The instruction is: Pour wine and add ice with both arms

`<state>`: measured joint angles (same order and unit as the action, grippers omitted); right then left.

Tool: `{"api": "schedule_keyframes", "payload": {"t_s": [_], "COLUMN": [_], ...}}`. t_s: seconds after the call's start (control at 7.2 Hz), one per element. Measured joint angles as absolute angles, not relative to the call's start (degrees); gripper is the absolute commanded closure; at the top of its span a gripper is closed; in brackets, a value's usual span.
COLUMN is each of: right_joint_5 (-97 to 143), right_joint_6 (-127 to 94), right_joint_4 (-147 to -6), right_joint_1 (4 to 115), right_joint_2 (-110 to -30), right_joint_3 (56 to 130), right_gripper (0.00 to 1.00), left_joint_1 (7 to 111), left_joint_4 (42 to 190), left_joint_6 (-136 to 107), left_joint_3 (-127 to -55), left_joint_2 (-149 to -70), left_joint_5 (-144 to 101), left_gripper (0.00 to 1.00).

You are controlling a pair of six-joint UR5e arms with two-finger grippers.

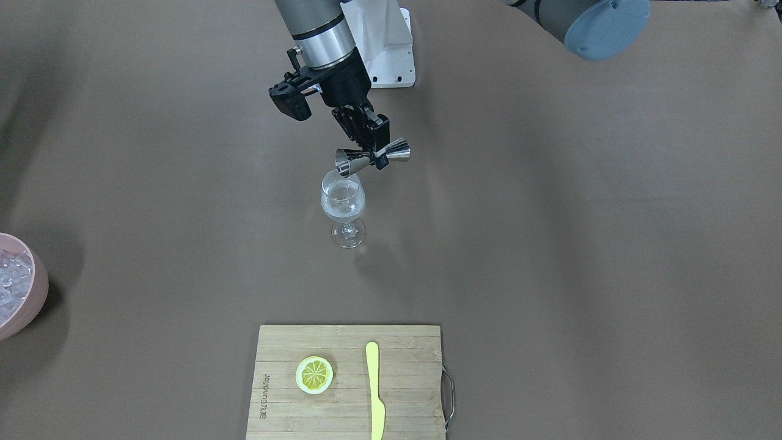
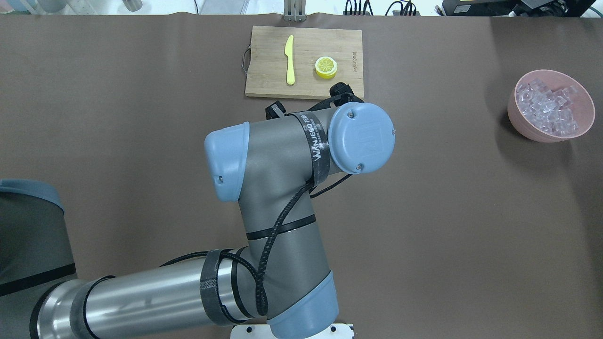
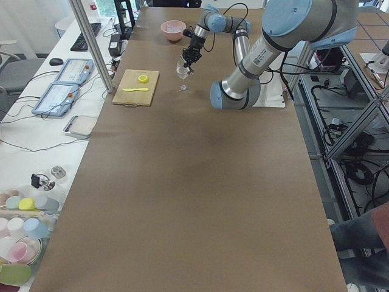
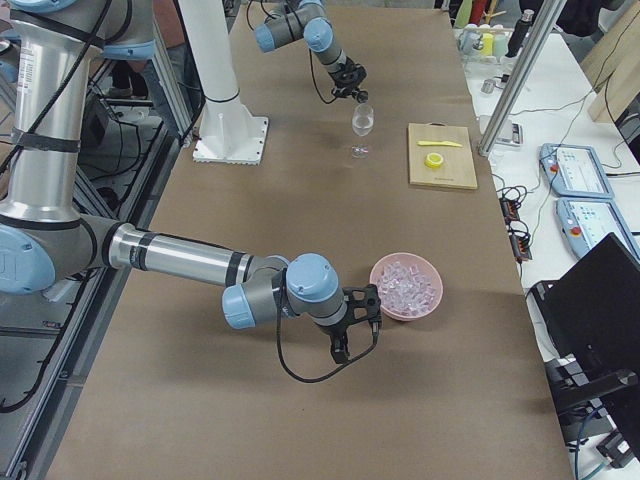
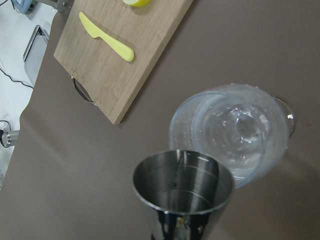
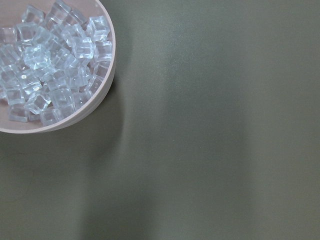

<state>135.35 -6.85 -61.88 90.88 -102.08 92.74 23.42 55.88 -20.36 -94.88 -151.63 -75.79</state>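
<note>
Just over the glass (image 1: 343,198) rim, left gripper (image 1: 377,158) pinches the tipped jigger (image 1: 400,150); right gripper (image 4: 355,340), empty; whether open, cannot tell.

Two grey arms are reaching over the worktop (image 1: 550,244): the left arm (image 2: 282,188) and the right arm (image 4: 180,262). Each is carrying one claw, making two: left claw (image 1: 374,157), right claw (image 4: 355,340). One stemmed glass (image 1: 343,198) is standing there, and one steel jigger (image 1: 351,162) is hanging in the left claw. One pink bowl (image 2: 518,120) is holding ice (image 2: 546,106) (dozens of chunks, too many to be counting exactly). One cutting board (image 1: 348,348) is carrying one lemon slice (image 1: 314,374) and one yellow knife (image 1: 374,391). One white pedestal (image 1: 388,49) is standing behind.
</note>
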Motion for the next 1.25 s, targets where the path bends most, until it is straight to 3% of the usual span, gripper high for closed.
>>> {"api": "schedule_keyframes", "payload": {"t_s": [0.69,1.25], "right_joint_5": [135.3,135.4], "right_joint_6": [-8.0,-8.8], "right_joint_4": [-61.7,-61.7], "right_joint_1": [90.9,90.9], "right_joint_2": [-101.7,-101.6], "right_joint_3": [93.3,94.4], "right_gripper": [0.0,0.0], "left_joint_1": [25.1,31.0], "left_joint_4": [65.6,81.7], "left_joint_6": [-17.1,-14.9], "left_joint_3": [-100.3,-103.7], "left_joint_2": [-146.1,-135.6], "left_joint_5": [-78.6,-85.6], "left_gripper": [1.0,1.0]}}
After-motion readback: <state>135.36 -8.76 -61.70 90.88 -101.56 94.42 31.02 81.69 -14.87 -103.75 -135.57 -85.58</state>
